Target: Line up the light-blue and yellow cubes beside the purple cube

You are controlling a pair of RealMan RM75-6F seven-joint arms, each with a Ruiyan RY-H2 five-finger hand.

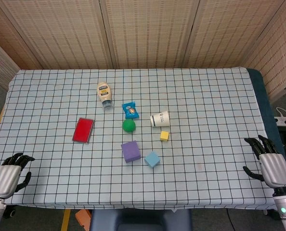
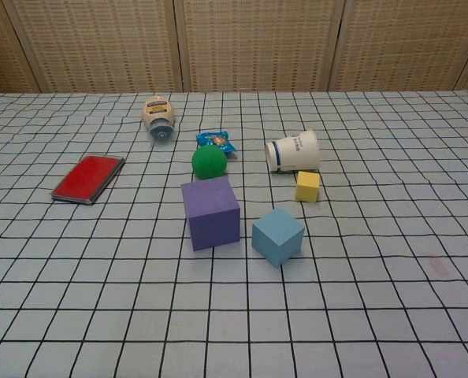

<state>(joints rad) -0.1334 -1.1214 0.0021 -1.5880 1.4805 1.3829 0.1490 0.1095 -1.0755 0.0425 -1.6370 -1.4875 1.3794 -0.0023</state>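
The purple cube [image 1: 130, 151] [image 2: 210, 212] sits near the table's middle. Just right of it and a little nearer lies the light-blue cube [image 1: 152, 159] [image 2: 278, 236], turned at an angle and apart from it. The small yellow cube [image 1: 164, 135] [image 2: 307, 187] rests further back right, just in front of the cup. My left hand [image 1: 9, 173] hangs at the table's near left corner, holding nothing, fingers apart and slightly curled. My right hand [image 1: 269, 161] is at the near right edge, fingers apart, empty. Neither hand appears in the chest view.
A green ball [image 1: 128, 125] [image 2: 209, 162] sits behind the purple cube. A tipped white paper cup [image 1: 160, 119] [image 2: 293, 150], a blue snack packet [image 1: 130, 110] [image 2: 216, 141], a lying sauce bottle [image 1: 104, 94] [image 2: 158, 117] and a red flat case [image 1: 83, 130] [image 2: 88, 179] lie around on the checked cloth [image 1: 205, 106].
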